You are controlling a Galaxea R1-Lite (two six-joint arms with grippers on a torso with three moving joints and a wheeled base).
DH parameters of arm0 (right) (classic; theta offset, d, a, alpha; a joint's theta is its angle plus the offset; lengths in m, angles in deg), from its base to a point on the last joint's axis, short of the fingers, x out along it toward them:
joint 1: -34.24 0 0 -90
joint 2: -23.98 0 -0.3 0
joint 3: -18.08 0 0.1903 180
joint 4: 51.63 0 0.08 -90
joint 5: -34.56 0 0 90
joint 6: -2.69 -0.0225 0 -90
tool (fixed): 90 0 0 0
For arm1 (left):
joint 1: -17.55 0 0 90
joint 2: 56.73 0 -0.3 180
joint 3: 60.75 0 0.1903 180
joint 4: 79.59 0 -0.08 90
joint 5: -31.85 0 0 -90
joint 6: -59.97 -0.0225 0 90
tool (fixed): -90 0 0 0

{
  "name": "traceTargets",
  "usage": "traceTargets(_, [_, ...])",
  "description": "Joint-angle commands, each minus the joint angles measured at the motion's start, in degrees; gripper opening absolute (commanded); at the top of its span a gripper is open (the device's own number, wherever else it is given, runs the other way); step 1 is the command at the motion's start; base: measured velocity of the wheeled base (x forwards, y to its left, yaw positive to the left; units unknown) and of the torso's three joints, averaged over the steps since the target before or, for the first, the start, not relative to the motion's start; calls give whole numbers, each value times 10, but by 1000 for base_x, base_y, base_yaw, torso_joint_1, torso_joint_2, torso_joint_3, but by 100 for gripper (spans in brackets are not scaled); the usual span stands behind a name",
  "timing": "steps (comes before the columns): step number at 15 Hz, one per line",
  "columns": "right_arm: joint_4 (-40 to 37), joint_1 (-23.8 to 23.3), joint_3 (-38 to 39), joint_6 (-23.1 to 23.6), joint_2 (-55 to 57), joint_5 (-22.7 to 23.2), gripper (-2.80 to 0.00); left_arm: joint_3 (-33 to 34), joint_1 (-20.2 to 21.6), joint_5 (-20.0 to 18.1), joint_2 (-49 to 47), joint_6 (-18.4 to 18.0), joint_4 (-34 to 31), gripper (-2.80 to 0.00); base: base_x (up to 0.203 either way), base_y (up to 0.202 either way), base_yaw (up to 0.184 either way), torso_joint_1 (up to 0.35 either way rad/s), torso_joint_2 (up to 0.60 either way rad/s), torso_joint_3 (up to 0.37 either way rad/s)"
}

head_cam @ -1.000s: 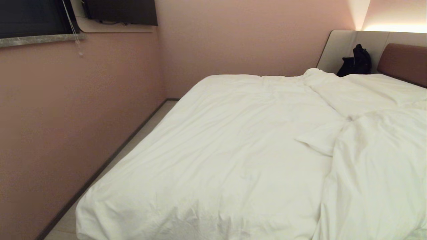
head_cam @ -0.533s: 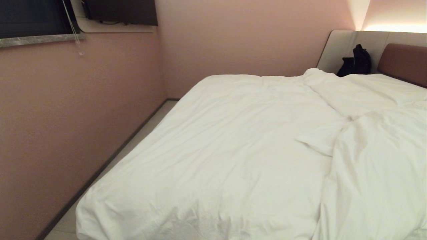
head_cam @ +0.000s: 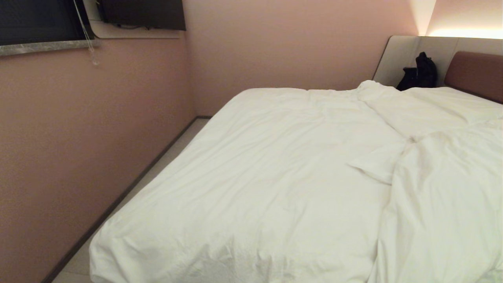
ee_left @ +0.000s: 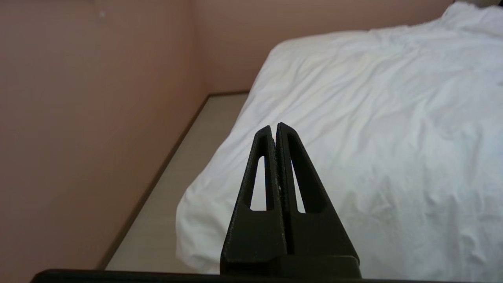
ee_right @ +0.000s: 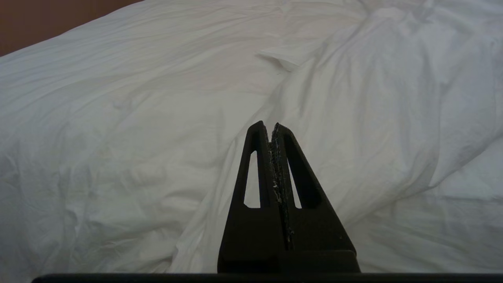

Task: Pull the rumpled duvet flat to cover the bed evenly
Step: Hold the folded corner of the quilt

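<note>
The duvet lies over the bed, smooth on the left half but bunched in a fold on the right. Left tool and right tool are both clenched on nothing, hanging above the cover.

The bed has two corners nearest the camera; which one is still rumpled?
The right-hand one: there the duvet is bunched over a folded flap, while the bed's left-hand side lies smooth.
</note>
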Motion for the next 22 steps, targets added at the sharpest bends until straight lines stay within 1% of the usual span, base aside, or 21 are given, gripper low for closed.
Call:
traceTargets(1, [0, 0, 0, 0, 1, 0, -280, 12, 0, -8, 0, 1, 15, -280, 0, 0, 0, 0, 0, 0])
traceTargets(2, [0, 0, 0, 0, 1, 0, -280, 17, 0, -31, 0, 1, 22, -280, 0, 0, 0, 0, 0, 0])
traceTargets(3, [0, 0, 0, 0, 1, 0, -280, 21, 0, -44, 0, 4, 23, -280, 0, 0, 0, 0, 0, 0])
traceTargets(10, [0, 0, 0, 0, 1, 0, -280, 66, 0, -36, 0, 13, 26, -280, 0, 0, 0, 0, 0, 0])
traceTargets(14, [0, 0, 0, 0, 1, 0, -280, 101, 0, -14, 0, 16, 26, -280, 0, 0, 0, 0, 0, 0])
traceTargets(15, [0, 0, 0, 0, 1, 0, -280, 110, 0, -14, 0, 16, 25, -280, 0, 0, 0, 0, 0, 0])
traceTargets(17, [0, 0, 0, 0, 1, 0, -280, 117, 0, 13, 0, 18, 24, -280, 0, 0, 0, 0, 0, 0])
traceTargets(19, [0, 0, 0, 0, 2, 0, -280, 121, 0, 33, 0, 16, 19, -280, 0, 0, 0, 0, 0, 0])
traceTargets(20, [0, 0, 0, 0, 1, 0, -280, 134, 0, 45, 0, 14, 21, -280, 0, 0, 0, 0, 0, 0])
traceTargets(22, [0, 0, 0, 0, 1, 0, -280, 137, 0, 53, 0, 14, 17, -280, 0, 0, 0, 0, 0, 0])
